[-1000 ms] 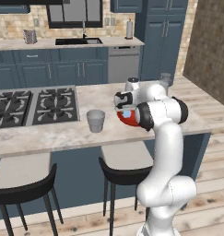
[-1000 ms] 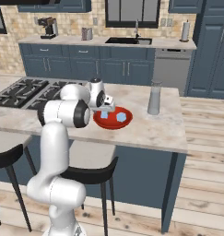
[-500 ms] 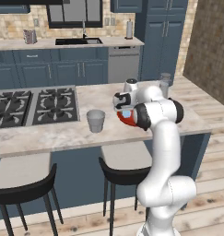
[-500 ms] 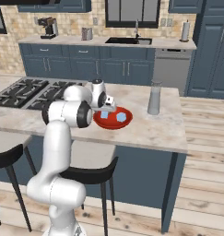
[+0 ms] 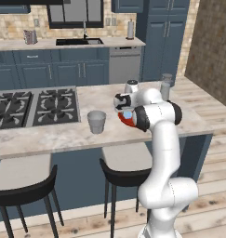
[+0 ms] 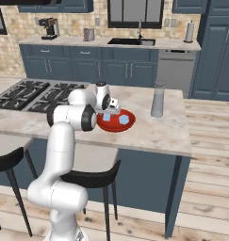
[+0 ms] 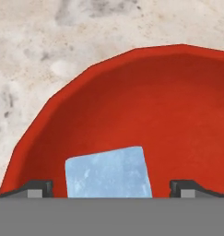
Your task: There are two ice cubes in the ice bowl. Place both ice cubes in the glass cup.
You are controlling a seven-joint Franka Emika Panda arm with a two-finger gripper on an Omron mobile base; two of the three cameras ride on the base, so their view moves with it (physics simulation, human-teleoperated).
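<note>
While my arm has sunk lower over the last second, my claw [image 7: 111, 186] now hangs wide open inside the ice bowl [image 7: 132, 92], its tips straddling one ice cube [image 7: 108, 173], so the first grab looks close. Both ice cubes [image 6: 124, 119] are pale blue and translucent. The red bowl sits near the worktop's [image 6: 153, 132] front edge; the empty glass cup [image 5: 96, 122] stands apart, beside the stove [image 5: 35, 104].

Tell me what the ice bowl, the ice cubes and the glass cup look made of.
Ice bowl: smooth matte red, plastic or glazed ceramic; opaque, even colour. Ice cube: pale blue, translucent with cloudy flecks, like ice. Glass cup: grey, see-through, probably glass.
</note>
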